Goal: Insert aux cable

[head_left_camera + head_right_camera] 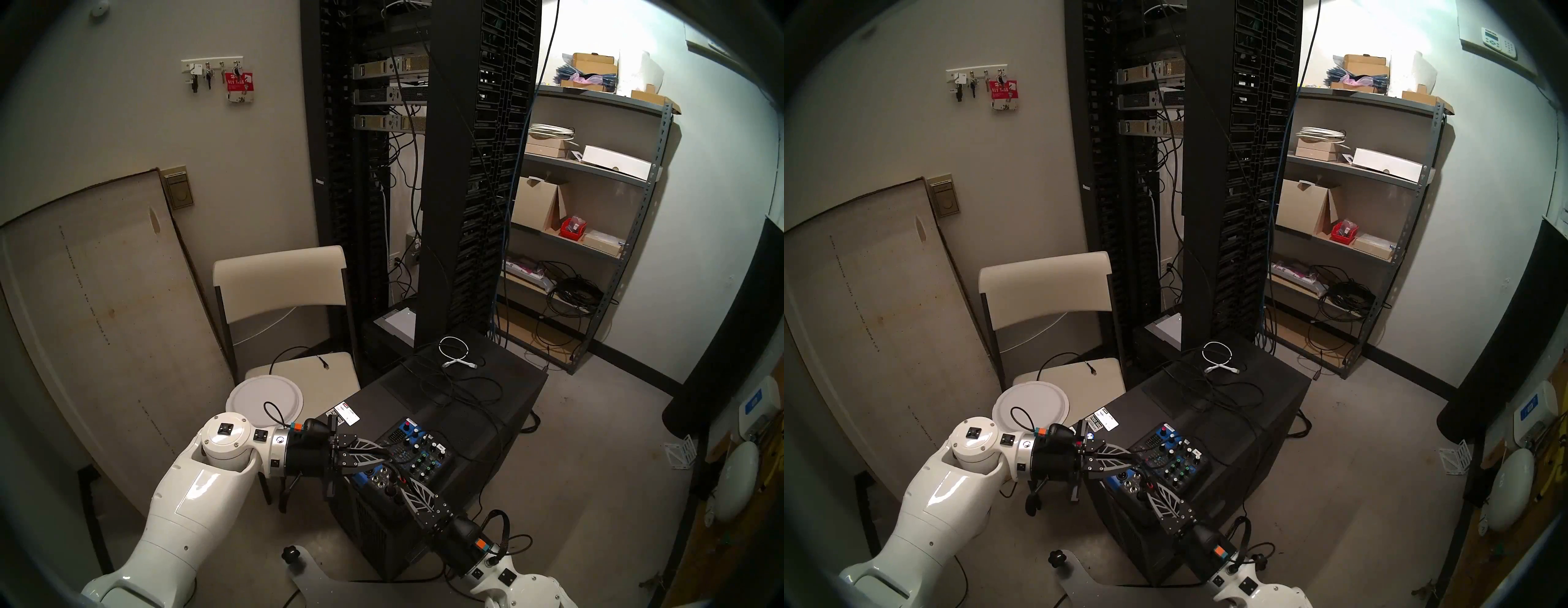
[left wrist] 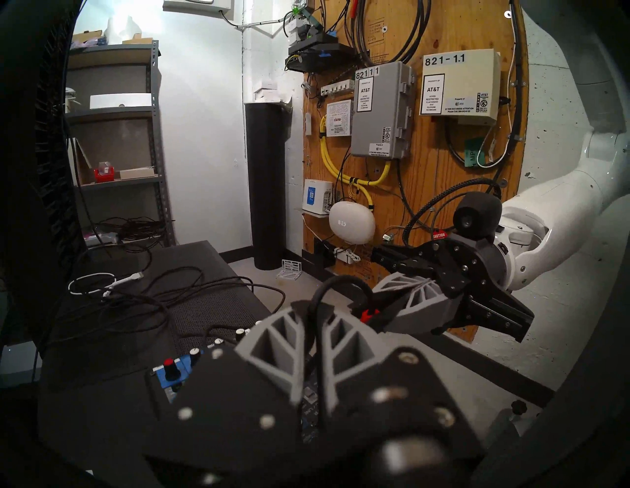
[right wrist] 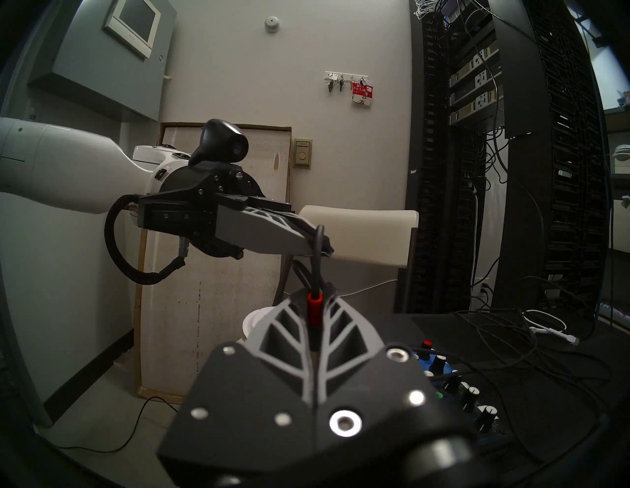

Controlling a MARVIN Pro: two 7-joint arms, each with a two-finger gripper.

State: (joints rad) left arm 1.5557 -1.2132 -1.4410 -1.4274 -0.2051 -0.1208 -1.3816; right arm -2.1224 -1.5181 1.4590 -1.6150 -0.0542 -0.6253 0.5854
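1. We see both arms meeting low in the head view, over the near left corner of a small audio mixer (image 1: 418, 454) that sits on a black cabinet (image 1: 458, 403).
2. The right hand (image 3: 315, 296) is clenched on the aux cable (image 3: 314, 308) — its red-banded plug end stands upright between the grey ribbed fingers (image 3: 283, 334), with the thin black lead rising out of the tips.
3. From there the lead curves up and across to the left hand (image 3: 324, 243), which reaches in level from the left.
4. In the left wrist view, the left hand's two fingers (image 2: 272, 337) stand close on either side of the black lead (we cannot tell whether they actually pinch it or only bracket it).
5. The same view shows the red band (image 2: 366, 315) just beyond those fingertips, at the right hand's tips.
6. Farther back on the cabinet top lie loose black cables (image 1: 449, 382) and a short coiled white cable (image 1: 456, 352) — well apart from both hands.
7. A cream folding chair (image 1: 288, 288) stands to the left of the cabinet, with a white round plate (image 1: 265, 401) on its seat.
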